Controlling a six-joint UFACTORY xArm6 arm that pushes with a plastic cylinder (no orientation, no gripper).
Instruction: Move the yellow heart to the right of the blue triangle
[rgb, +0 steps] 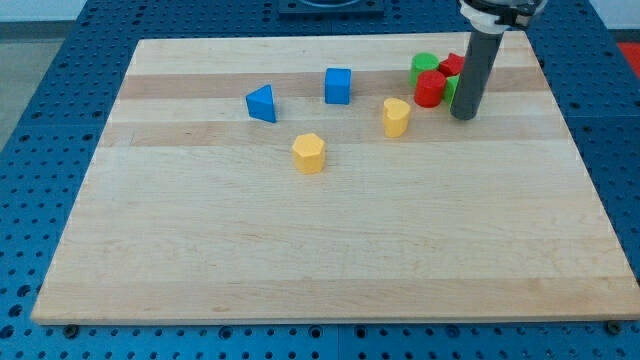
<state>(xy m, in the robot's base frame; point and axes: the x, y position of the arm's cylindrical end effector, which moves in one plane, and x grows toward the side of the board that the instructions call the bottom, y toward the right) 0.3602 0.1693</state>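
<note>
Our rod has no jaws to report; my tip (463, 116) sits right of the small yellow heart block (396, 116), well right of the blue triangle block (261, 103), probably positioned for a leftward push.

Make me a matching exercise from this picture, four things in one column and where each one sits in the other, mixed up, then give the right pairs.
Things:
1. blue triangle
2. blue cube
3. yellow heart
4. my tip

Places:
A. just to the view's right of the red and green cluster
B. furthest to the view's left of the four
C. between the blue cube and the red cylinder, a little lower in the view
D. near the view's top, between the blue triangle and the yellow heart

Pairs: 1-B, 2-D, 3-C, 4-A
</note>
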